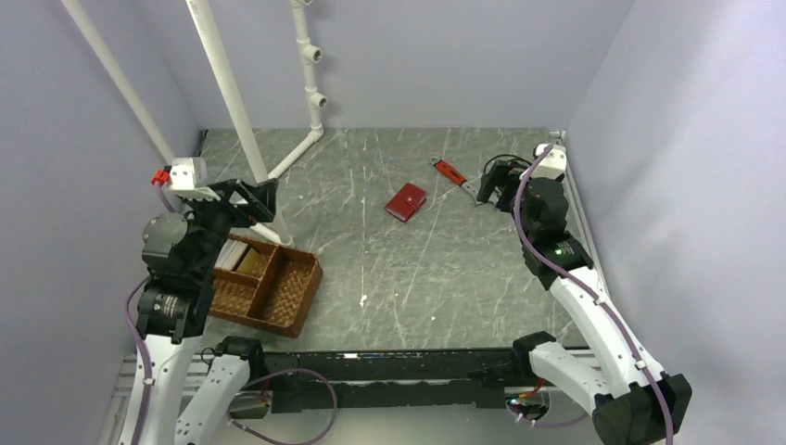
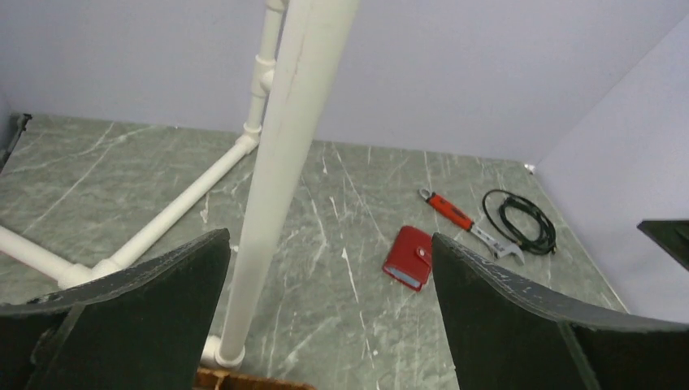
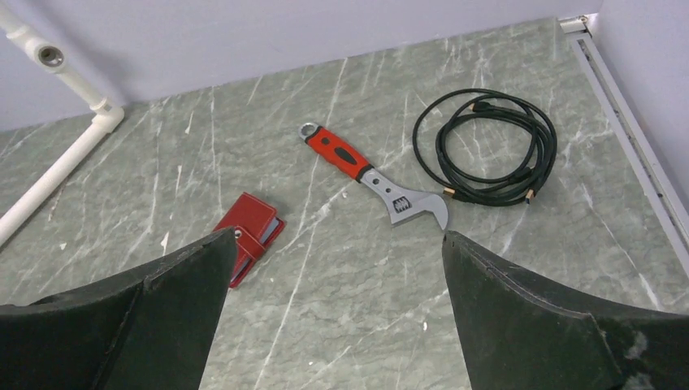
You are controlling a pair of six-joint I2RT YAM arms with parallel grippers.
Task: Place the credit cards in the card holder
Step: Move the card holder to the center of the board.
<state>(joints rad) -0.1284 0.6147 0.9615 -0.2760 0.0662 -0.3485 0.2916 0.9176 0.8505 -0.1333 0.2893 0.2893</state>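
Plainly, both claws stand wide apart and hold nothing; the left gripper (image 2: 329, 244) hangs above the table's left side, close to the slanted post of a white pipe frame (image 2: 284, 162), and the right gripper (image 3: 339, 237) hangs over the far right part of the grey marbled table (image 1: 408, 278). The card holder (image 1: 406, 201) lies flat and shut on the table, about midway between the two arms and toward the far side, touched by neither; a red-handled wrench (image 3: 366, 175) lies near it on the right, apart from it, with a coiled black cable (image 3: 487, 146) just beside the wrench's head. A brown wicker tray (image 1: 278, 297) sits at the near left, partly under the left arm; the credit cards (image 1: 243, 259) lie in one of its compartments, a pale stack with a gold-brown one showing.
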